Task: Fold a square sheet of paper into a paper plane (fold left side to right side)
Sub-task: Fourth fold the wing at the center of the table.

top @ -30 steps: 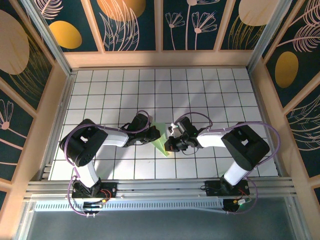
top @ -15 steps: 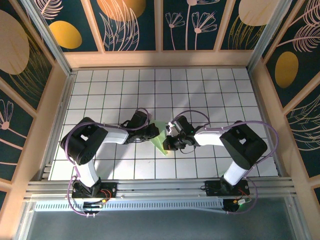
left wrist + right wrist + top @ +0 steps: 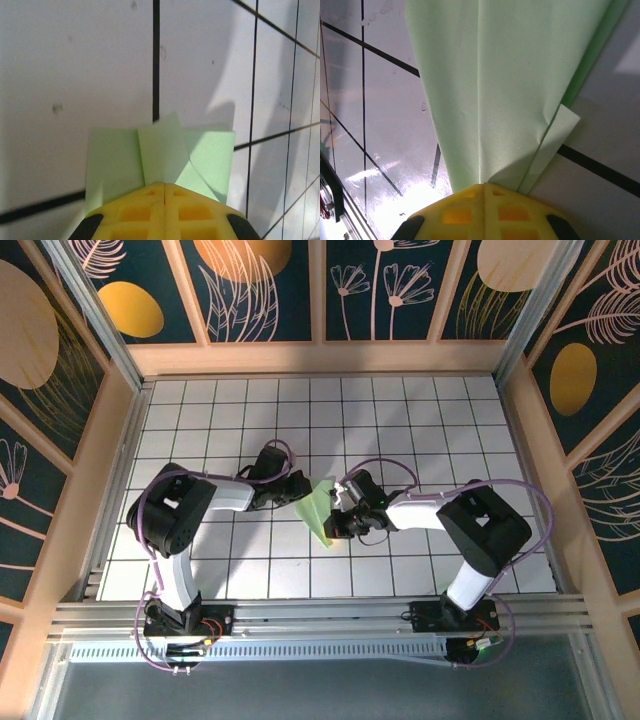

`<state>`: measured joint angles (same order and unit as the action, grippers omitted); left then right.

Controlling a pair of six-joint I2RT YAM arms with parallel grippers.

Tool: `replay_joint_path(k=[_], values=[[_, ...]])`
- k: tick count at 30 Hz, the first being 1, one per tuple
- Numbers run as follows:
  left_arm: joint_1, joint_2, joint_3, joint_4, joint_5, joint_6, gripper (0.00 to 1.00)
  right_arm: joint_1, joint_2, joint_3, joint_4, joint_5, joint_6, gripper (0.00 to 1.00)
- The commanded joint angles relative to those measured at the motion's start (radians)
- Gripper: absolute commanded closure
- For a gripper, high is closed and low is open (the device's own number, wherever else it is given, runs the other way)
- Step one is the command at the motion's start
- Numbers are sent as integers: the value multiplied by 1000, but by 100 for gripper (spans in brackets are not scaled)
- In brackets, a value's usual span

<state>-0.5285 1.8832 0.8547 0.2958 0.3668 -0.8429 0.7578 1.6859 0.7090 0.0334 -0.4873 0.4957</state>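
We find both grippers fully closed, yellow fingers pressed together with no gap. The left gripper [image 3: 300,491] [image 3: 164,186] meets the wide end of the paper plane [image 3: 318,509] [image 3: 161,152]. The right gripper [image 3: 336,525] [image 3: 484,187] meets the opposite end [image 3: 505,85], where a centre crease and a small folded flap run up to its fingertips. We cannot tell whether either gripper pinches the paper or only presses on it. The plane lies between the grippers near the middle of the tabletop [image 3: 420,420], slightly toward the near edge.
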Motion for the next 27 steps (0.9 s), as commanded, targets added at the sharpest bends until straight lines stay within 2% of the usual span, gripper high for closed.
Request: replay_joint_path(k=[1, 11, 17, 22, 27], values=[[58, 48, 59, -51, -96, 76, 98, 11, 70, -49, -208, 130, -37, 100], [115, 72, 179, -115, -95, 145, 98, 2, 63, -36, -231, 134, -65, 100], [116, -72, 63, -61, -73, 161, 99, -24, 32, -32, -253, 134, -102, 100], [52, -241, -93, 19, 7, 157, 99, -54, 14, -19, -297, 139, -157, 100], [-38, -224, -129, 125, 112, 104, 99, -63, 10, -14, -316, 139, -180, 100]])
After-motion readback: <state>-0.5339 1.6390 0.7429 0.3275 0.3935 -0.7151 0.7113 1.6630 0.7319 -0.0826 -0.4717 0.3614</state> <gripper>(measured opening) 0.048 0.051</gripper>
